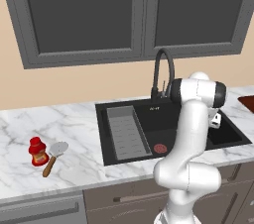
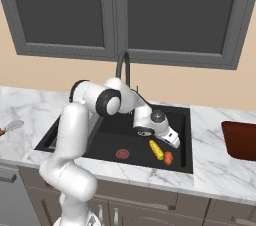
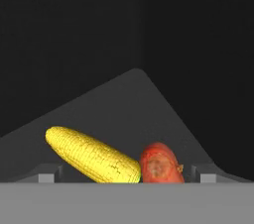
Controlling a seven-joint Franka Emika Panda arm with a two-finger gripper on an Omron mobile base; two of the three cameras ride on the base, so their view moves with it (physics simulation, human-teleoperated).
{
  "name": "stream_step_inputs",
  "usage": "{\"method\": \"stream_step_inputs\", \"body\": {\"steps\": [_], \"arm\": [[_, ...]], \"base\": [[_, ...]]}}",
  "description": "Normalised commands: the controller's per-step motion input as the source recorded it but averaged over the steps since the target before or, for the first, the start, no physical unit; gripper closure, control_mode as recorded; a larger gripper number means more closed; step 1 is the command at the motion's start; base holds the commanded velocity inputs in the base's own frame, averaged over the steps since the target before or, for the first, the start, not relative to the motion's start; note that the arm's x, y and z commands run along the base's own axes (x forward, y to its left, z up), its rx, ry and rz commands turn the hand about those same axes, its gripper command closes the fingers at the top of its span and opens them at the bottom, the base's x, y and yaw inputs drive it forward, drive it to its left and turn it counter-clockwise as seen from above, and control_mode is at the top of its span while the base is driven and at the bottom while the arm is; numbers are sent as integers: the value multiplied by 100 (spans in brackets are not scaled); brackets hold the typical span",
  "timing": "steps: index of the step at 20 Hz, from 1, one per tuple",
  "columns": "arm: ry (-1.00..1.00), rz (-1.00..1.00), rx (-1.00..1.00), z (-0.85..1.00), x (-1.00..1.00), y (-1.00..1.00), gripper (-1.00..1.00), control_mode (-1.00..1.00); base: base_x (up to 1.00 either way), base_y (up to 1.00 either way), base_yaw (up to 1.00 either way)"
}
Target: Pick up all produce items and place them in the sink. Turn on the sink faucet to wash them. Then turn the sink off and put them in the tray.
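Pincer (image 2: 174,142) gapes apart just above yellow corn cob (image 2: 156,149) and orange-red oblong vegetable (image 2: 168,158), both lying in the matte-black sink (image 2: 107,142) for washing.

Corn cob (image 2: 156,149) & veg (image 2: 168,158) touching in sink (image 2: 186,162), right of drain (image 2: 122,154).

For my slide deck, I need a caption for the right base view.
Open pincer poised above corn and a red vegetable lying in the black sink.
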Motion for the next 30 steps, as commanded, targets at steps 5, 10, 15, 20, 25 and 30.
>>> {"method": "stream_step_inputs", "body": {"steps": [5,10,15,20,25,30], "arm": [[-17,0,-5,66,-35,3,-100,-100],[-18,9,0,60,-36,2,-100,-100],[-20,19,0,55,-34,4,-100,-100],[-19,21,0,44,-31,10,-100,-100],[-16,21,-3,38,-29,20,-100,-100],[-17,21,-2,48,-24,19,-100,-100]], "base": [[0,0,0],[0,0,0],[0,0,0],[0,0,0],[0,0,0],[0,0,0]]}}
